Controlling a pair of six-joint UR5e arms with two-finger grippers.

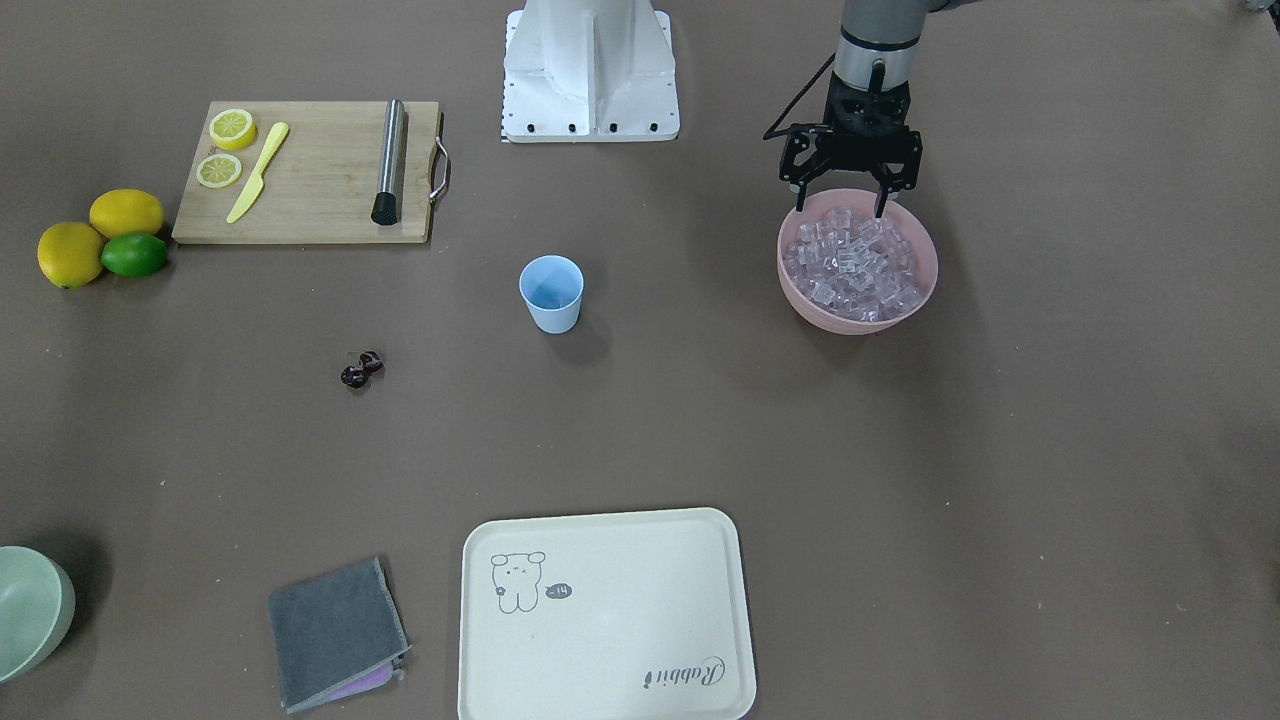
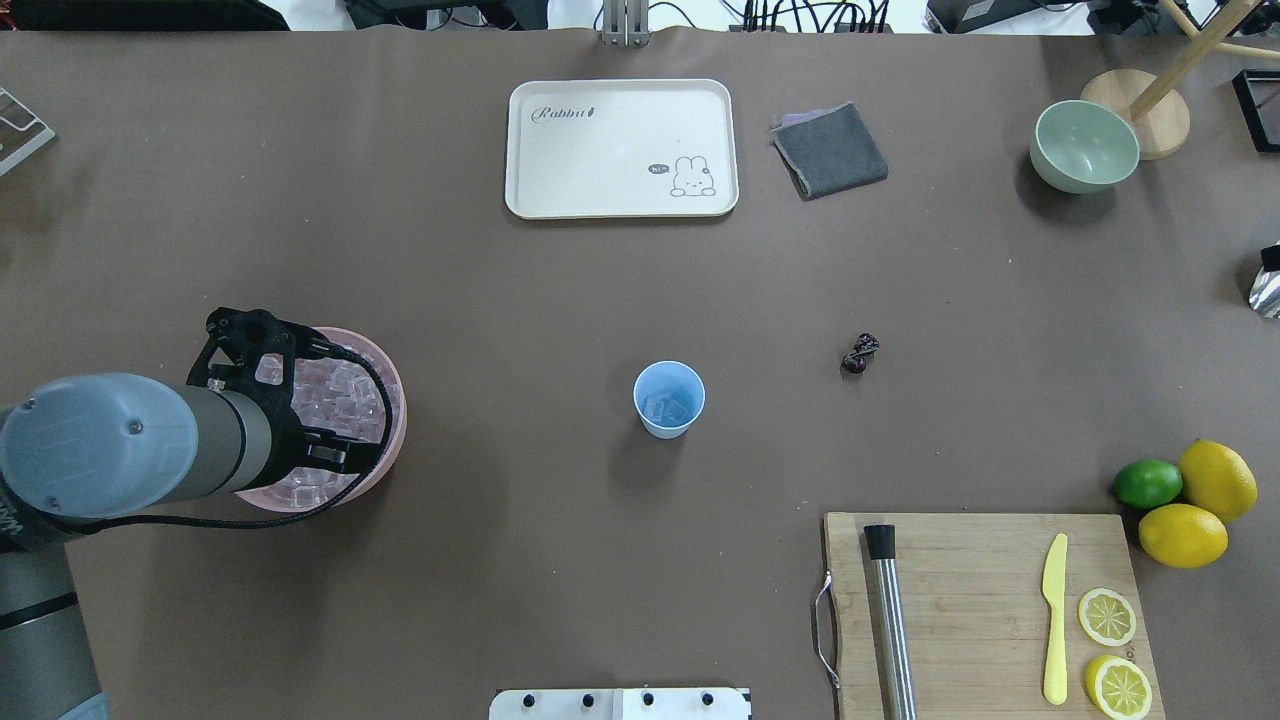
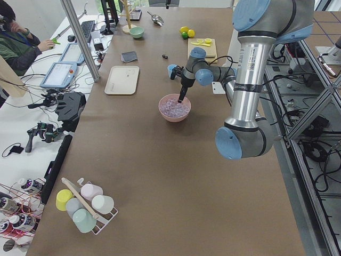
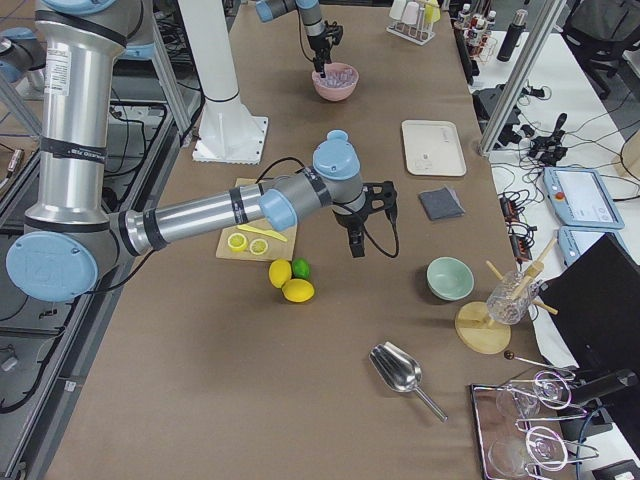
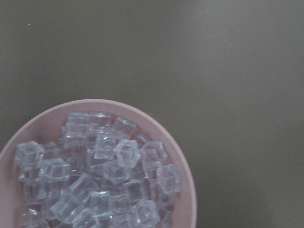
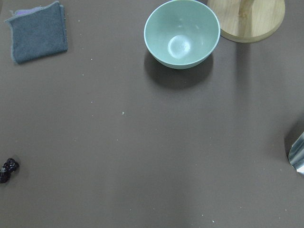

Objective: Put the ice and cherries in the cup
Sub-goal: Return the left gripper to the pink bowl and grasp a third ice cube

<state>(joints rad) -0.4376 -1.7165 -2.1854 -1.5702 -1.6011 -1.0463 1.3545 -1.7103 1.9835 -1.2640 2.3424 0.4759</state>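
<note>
Ice (image 1: pixel 858 262) clear, glassy; cup (image 1: pixel 551 293) smooth plastic; cutting board (image 1: pixel 320 190) wood; cloth (image 1: pixel 335 632) soft fabric; table (image 1: pixel 900 450) matt.

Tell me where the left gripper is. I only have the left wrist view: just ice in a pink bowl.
Observer: The left gripper hangs open at the robot-side rim of the pink bowl, over the ice.
Operator: Cherries in the cup yet?
Observer: No. The cherries lie on the table, well apart from the cup, on the side away from the bowl.
</note>
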